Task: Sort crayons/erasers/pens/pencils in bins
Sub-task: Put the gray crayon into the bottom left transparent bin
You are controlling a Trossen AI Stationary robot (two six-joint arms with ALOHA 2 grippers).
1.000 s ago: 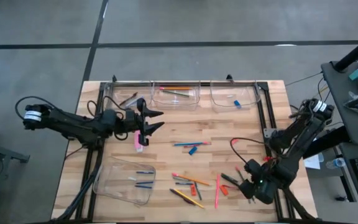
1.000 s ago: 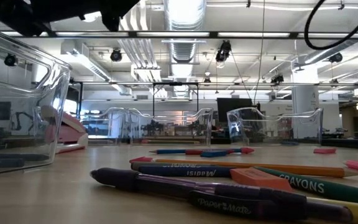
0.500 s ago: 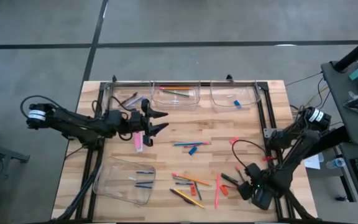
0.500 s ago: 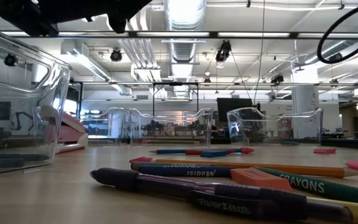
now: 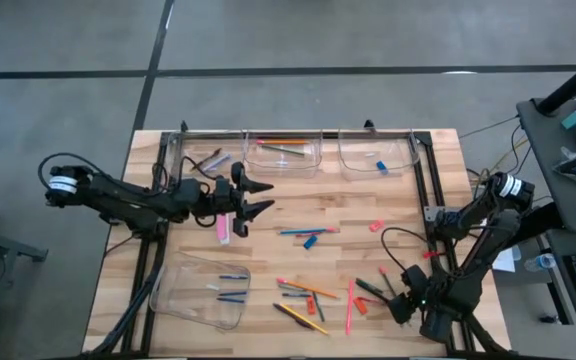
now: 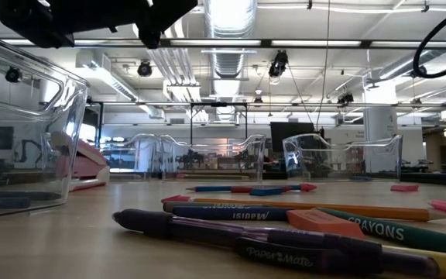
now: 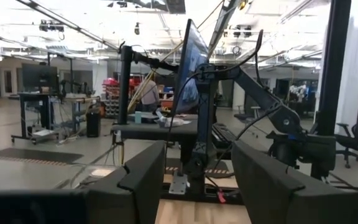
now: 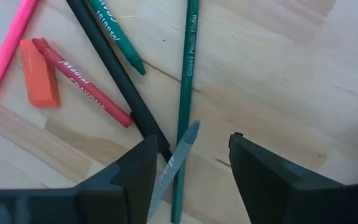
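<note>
My right gripper [image 8: 192, 140] [image 5: 396, 296] points down, open, just above a heap of sticks at the near right. Its fingers stand either side of the ends of a green pencil [image 8: 185, 87] and a black pen [image 8: 114, 78], touching neither. Beside them lie a green crayon [image 8: 120, 31], a red crayon [image 8: 79, 79], an orange-red eraser [image 8: 39, 81] and a pink pencil [image 8: 8, 56]. My left gripper [image 5: 256, 195] [image 7: 194, 180] hangs open and empty above the table's left middle. Three clear bins [image 5: 283, 155] line the far edge. A fourth bin [image 5: 203, 290] sits near left.
More pencils and crayons [image 5: 306, 300] lie at near centre. A blue stick and a blue eraser [image 5: 306, 236] lie mid-table. A red eraser [image 5: 375, 226] lies right of them, and a pink block [image 5: 223, 228] lies below my left gripper. Black frame rails [image 5: 423, 190] border the table.
My right arm has swung toward the near edge. Its gripper has sunk closer to the sticks at the near right and has rolled a little.
</note>
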